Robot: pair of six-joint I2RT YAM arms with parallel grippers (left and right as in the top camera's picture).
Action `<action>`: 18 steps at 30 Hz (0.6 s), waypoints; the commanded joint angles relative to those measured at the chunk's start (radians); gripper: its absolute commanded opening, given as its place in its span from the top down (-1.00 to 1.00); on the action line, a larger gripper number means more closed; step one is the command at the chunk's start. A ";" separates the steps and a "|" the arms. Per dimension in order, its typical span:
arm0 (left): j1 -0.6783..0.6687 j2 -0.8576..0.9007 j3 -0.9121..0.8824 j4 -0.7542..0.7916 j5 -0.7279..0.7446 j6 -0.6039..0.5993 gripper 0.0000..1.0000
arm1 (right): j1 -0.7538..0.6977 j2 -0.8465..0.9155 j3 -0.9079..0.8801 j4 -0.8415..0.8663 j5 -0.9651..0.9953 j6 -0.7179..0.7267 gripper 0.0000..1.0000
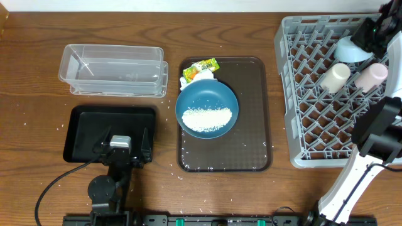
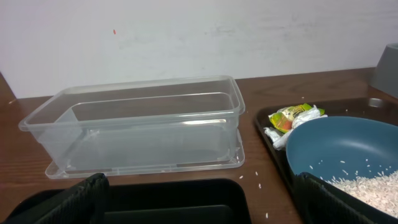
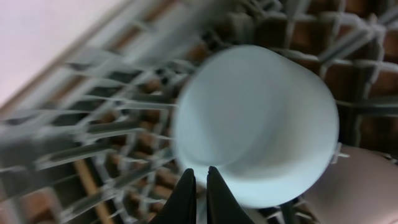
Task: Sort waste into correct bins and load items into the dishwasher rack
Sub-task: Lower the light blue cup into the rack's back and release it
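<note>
light-blue bowl [image 1: 353, 50]: sits upside down at the far end of the dishwasher rack [image 1: 295, 94], up near the top right corner in the overhead view (the right wrist shot is blurry, but the bowl fills most of it)

right gripper [image 3: 200, 191]: fingers nearly together at the bowl's near rim, with just a thin sliver of the rim in the gap, so it looks pinched onto the bowl

cream-white cup [image 1: 335, 76]: lies on its side on the rack pegs, just beside the bowl

pink cup [image 1: 370, 75]: also on its side in the rack, right next to the cream one

dark-blue dish [image 1: 188, 97]: on the brown tray [image 1: 251, 125] in the middle of the table [image 1: 38, 75], well apart from the rack's contents

rice [image 1: 206, 118]: white heap inside the dish, toward its near side (a few stray grains lie on the tray and the wood too)

wrapper [image 1: 202, 65]: yellow-green, on the tray at the dish's far edge, with the crumpled white paper [image 1: 200, 76] tucked between it and the dish

clear tub [image 1: 66, 63]: left of the brown tray, resting on its own lid

black tray [image 1: 81, 135]: in front of the tub, near edge of the table

left gripper [image 1: 122, 149]: hovers over the black tray, fingers spread wide with nothing between them
</note>
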 commanded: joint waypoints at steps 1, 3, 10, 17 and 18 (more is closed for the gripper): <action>0.004 -0.001 -0.018 -0.033 0.010 0.006 -0.93 | -0.010 0.010 0.003 -0.017 0.071 0.007 0.92; 0.004 -0.001 -0.018 -0.033 0.010 0.006 -0.93 | -0.011 0.010 0.003 -0.034 0.115 0.007 0.94; 0.004 -0.001 -0.018 -0.033 0.010 0.006 -0.93 | -0.021 0.009 0.003 -0.082 0.211 0.007 0.97; 0.004 -0.001 -0.018 -0.033 0.010 0.006 -0.93 | -0.023 -0.030 0.005 -0.032 0.041 0.008 0.98; 0.004 -0.001 -0.018 -0.033 0.010 0.006 -0.93 | -0.023 -0.042 0.005 -0.013 0.020 0.012 0.98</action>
